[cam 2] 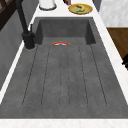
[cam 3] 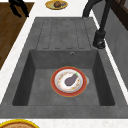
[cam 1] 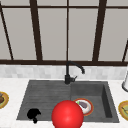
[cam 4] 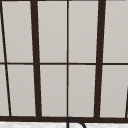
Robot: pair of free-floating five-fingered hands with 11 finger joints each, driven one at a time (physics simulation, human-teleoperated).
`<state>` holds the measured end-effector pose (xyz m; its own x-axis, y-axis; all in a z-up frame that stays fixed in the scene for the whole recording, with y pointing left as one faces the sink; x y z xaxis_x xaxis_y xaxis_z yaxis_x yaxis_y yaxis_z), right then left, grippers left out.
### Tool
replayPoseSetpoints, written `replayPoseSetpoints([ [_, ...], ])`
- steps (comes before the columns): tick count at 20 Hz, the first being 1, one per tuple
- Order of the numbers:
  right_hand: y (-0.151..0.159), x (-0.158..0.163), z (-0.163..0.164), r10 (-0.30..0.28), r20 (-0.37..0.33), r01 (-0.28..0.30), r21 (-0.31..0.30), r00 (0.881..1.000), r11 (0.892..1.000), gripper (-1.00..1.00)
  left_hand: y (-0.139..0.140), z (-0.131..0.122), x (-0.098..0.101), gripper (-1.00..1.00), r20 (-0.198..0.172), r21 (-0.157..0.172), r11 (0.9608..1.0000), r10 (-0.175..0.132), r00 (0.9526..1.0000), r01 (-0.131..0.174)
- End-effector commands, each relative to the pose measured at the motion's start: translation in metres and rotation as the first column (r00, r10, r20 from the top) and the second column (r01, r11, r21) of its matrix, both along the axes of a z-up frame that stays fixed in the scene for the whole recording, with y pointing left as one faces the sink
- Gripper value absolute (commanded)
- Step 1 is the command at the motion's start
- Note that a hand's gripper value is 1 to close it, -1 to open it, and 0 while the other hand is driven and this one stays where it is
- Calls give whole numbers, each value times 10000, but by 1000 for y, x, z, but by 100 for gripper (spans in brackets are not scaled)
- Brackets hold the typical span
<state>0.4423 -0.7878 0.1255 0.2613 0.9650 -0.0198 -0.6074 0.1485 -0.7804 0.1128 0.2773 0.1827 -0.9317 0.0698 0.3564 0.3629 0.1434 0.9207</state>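
Pale window panes (cam 4: 52, 32) back the grey sink (cam 1: 45, 100). At lower left of the front view the left hand (cam 1: 33, 115) hangs over the sink's front edge (open or closed, I cannot tell), apart from the red ball (cam 1: 67, 115) at its right. It looks like an approach; reaching the ball calls for a move rightward.

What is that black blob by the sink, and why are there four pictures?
The black blob is a robot hand: it floats alone, with no arm, at the sink's front left edge, holding nothing. Four cameras look at once: from the front, from each side, and up at the window. In the basin lies a red-rimmed plate with an eggplant on it. A black tap stands behind. More plates of food sit on the counter. A big red ball shows at the front.
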Motion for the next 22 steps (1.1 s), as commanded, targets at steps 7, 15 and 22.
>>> replayPoseSetpoints([
  [7, 10, 12, 23, -1595, 63, 1596, -290, 9872, 9867, 100, 0, 0, 0, 0, 0, 0, 10000, 0, 10000, 0],
  [15, 21, 11, 3, -1888, 91, 1890, -706, 9820, 9794, 100, 0, 0, 0, 0, 0, 0, 10000, 0, 10000, 0],
  [22, 36, 2, -42, -2418, 233, 2422, -1683, 9701, 9555, 100, 0, 0, 0, 0, 0, 0, 10000, 0, 10000, 0],
])
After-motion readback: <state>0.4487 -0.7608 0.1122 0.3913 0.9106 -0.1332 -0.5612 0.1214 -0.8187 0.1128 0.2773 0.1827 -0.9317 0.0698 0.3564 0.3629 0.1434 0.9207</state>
